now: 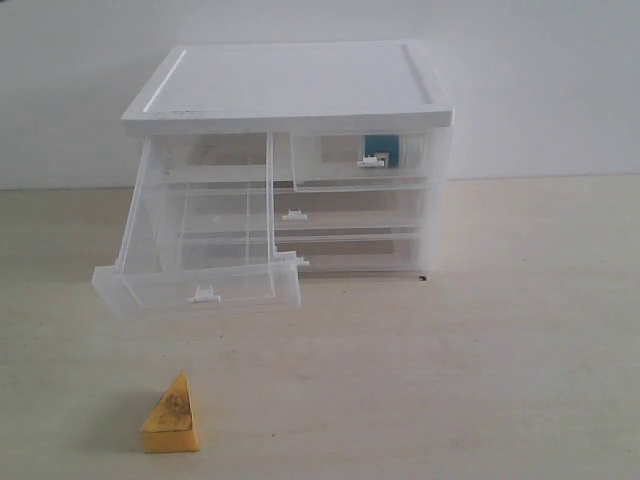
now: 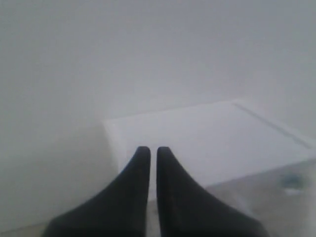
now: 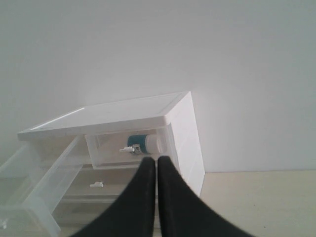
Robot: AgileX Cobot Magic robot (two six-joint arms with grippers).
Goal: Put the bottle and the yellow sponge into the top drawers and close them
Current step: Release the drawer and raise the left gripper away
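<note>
The yellow sponge [image 1: 171,415] stands on the table in front of the cabinet, nothing touching it. The bottle [image 1: 385,151] lies on its side inside the top right drawer [image 1: 360,178], which is pushed in; it also shows in the right wrist view [image 3: 144,143]. The top left drawer [image 1: 200,285] is pulled far out and hangs tilted down above the table, with nothing visible inside it. Neither arm appears in the exterior view. My left gripper [image 2: 149,149] is shut with nothing in it, aimed above the cabinet top [image 2: 207,143]. My right gripper [image 3: 156,159] is shut and holds nothing, well back from the top right drawer.
The white-topped cabinet [image 1: 290,85] stands at the back of a pale wooden table [image 1: 480,380] against a white wall. Two full-width drawers [image 1: 350,215] below the top ones are pushed in.
</note>
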